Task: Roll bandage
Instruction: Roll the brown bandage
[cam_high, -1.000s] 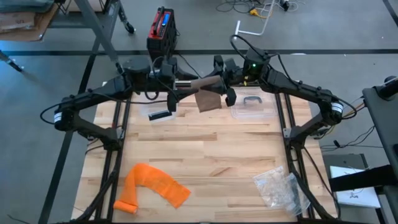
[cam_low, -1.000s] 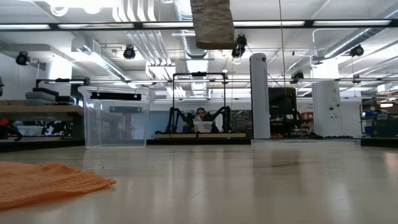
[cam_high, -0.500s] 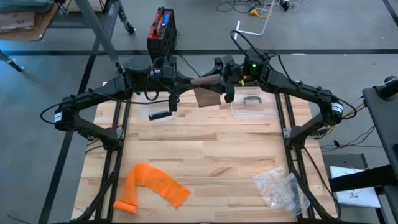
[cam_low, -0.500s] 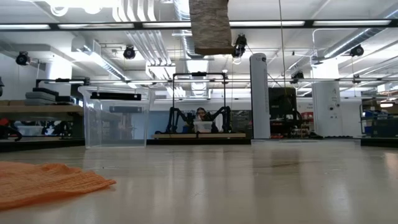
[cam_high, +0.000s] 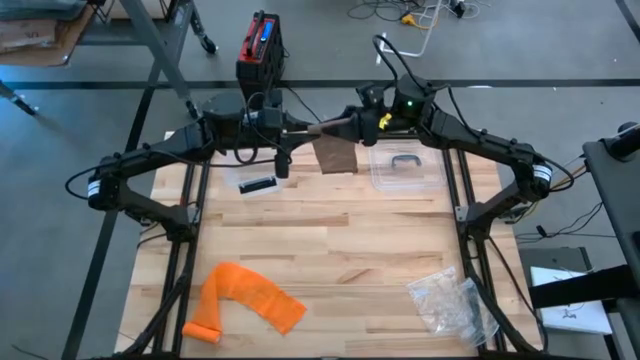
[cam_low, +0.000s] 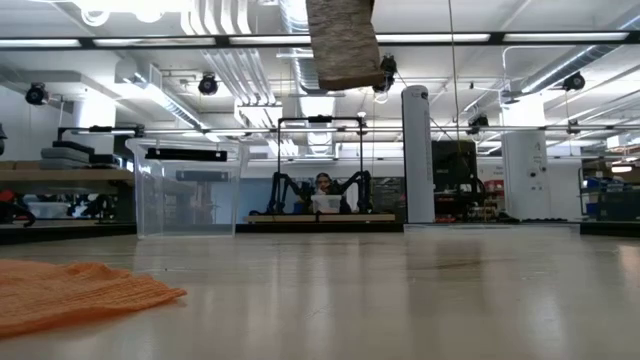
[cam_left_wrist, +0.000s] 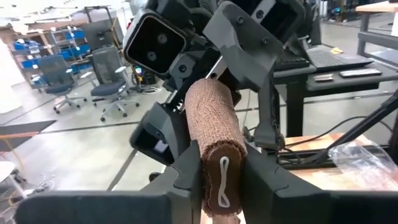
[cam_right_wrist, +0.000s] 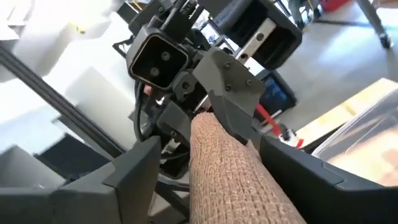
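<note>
A brown bandage roll hangs level in the air over the table's far middle, between my two grippers, which face each other. Its loose tail hangs below it, and shows at the top of the low view. My left gripper is shut on the roll's left end. My right gripper stands open around the roll's other end, with a gap showing on at least one side. My left gripper pinches the roll's end, the one with the white clip, between its two fingers. The fingers come level from the table's left and lie along the roll. The roll is lifted clear and sticks out level past them, its tail hanging slack.
An orange bandage lies near the table's front left, and a clear plastic bag near the front right. A clear lidded box sits below the right arm, and a small black piece below the left. A clear bin shows behind.
My right gripper has rolled about the roll's long line: the finger that pointed toward the near edge has swung up out of sight. Both arms have stayed in place. The hanging tail has swayed a little and now hangs slightly tilted.
</note>
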